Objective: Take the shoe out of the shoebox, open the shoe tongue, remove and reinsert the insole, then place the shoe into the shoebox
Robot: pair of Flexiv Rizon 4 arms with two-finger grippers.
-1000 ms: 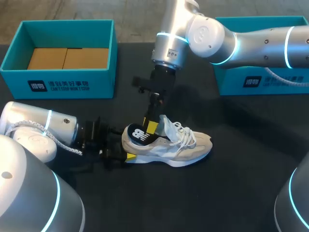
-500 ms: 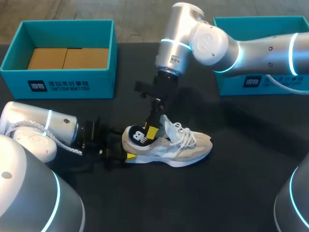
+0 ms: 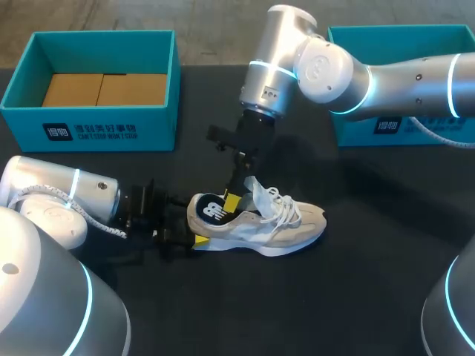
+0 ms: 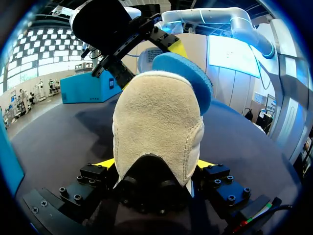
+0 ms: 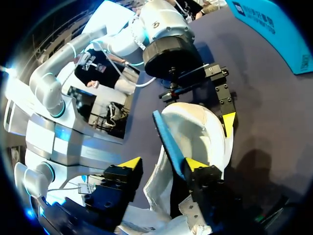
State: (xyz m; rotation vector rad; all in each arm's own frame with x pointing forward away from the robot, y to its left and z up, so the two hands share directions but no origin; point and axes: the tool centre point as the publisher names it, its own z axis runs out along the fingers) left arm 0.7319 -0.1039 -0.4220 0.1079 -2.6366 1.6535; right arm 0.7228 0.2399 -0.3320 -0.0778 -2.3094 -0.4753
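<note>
A beige sneaker (image 3: 260, 220) with white laces lies on the black table, toe pointing right. My left gripper (image 3: 194, 224) is shut on its heel (image 4: 159, 122), one yellow tip on each side. The insole (image 3: 214, 211) sticks up out of the shoe's opening; it is black with a white logo on top and blue (image 4: 188, 81) underneath. My right gripper (image 3: 231, 199) comes down from above over the opening. In the right wrist view the insole's blue edge (image 5: 168, 142) stands between that gripper's (image 5: 162, 164) open fingers. It lies against one fingertip (image 5: 195, 164), clear of the other.
A teal shoebox (image 3: 96, 130) with cardboard inside stands at the back left. A second teal box (image 3: 415, 126) stands at the back right, behind my right arm. My left arm lies low along the table's front left.
My right arm's wrist has shifted a little to the right and its gripper has sunk slightly toward the shoe's opening. The left arm and the shoe have stayed put.
</note>
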